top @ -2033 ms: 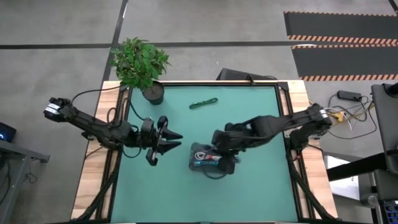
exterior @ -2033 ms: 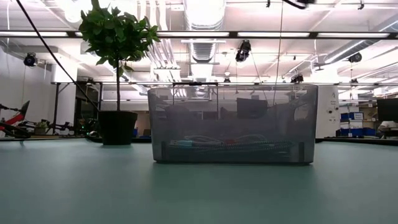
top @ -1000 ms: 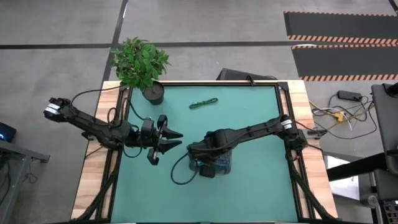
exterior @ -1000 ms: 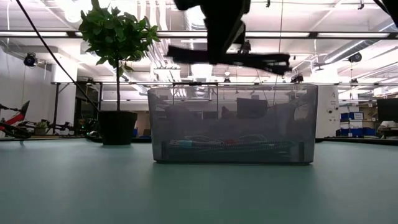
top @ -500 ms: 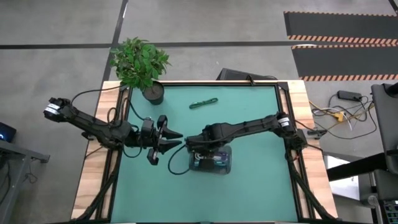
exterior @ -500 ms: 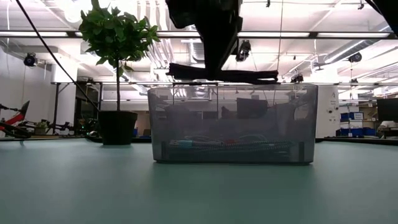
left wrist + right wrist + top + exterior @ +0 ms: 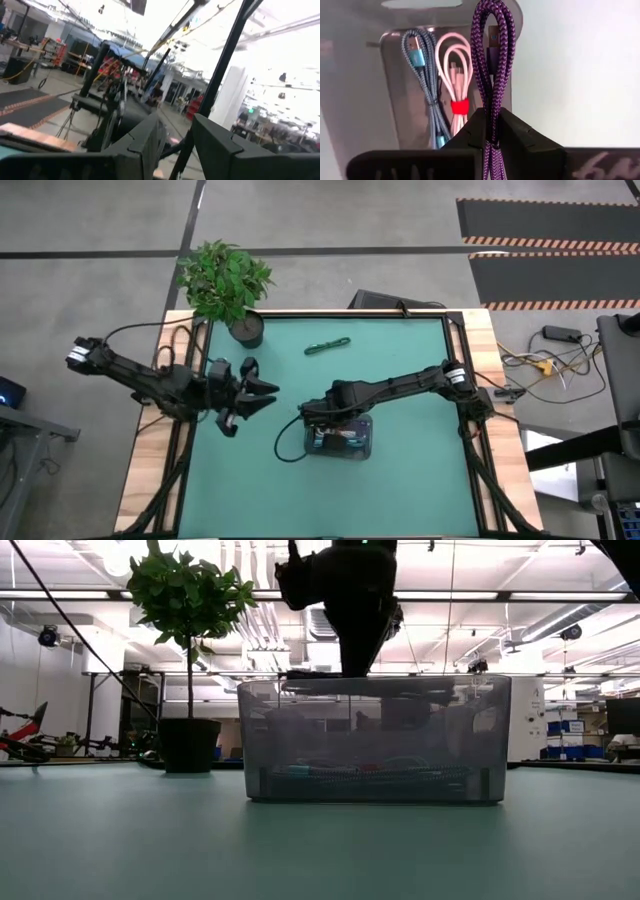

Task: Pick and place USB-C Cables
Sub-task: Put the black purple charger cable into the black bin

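Observation:
My right gripper (image 7: 325, 420) hangs over the grey tray (image 7: 362, 448) and is shut on the dark navy-purple cable bundle (image 7: 492, 60). In the low view that bundle (image 7: 400, 683) lies level at the tray's rim (image 7: 375, 690). Inside the tray (image 7: 395, 75) the light blue cable (image 7: 422, 75) and the white cable with its red tie (image 7: 459, 106) lie flat on the floor. The green cable (image 7: 327, 346) lies flat on the mat near the far edge. My left gripper (image 7: 255, 393) waits open, left of the tray, fingers apart in its wrist view (image 7: 175, 145). My right gripper pinches the dark navy-purple bundle between its two fingers (image 7: 517, 132), near the middle of its length (image 7: 492, 127). The fingers come from above, pointing down, and lie across the bundle. The bundle is lifted clear and level, its looped end (image 7: 492, 12) reaching out over the tray.
A potted plant (image 7: 225, 280) stands at the table's far left corner, tall in the low view (image 7: 185, 600). A black arm wire loops in the air beside the tray's left end (image 7: 285, 445). Bare green mat lies near and right of the tray.
My right gripper has moved toward the table's left until it is over the tray, and has come down, bringing the level dark cable from well above the tray to its rim. My left gripper has drawn back toward the table's left and far edge.

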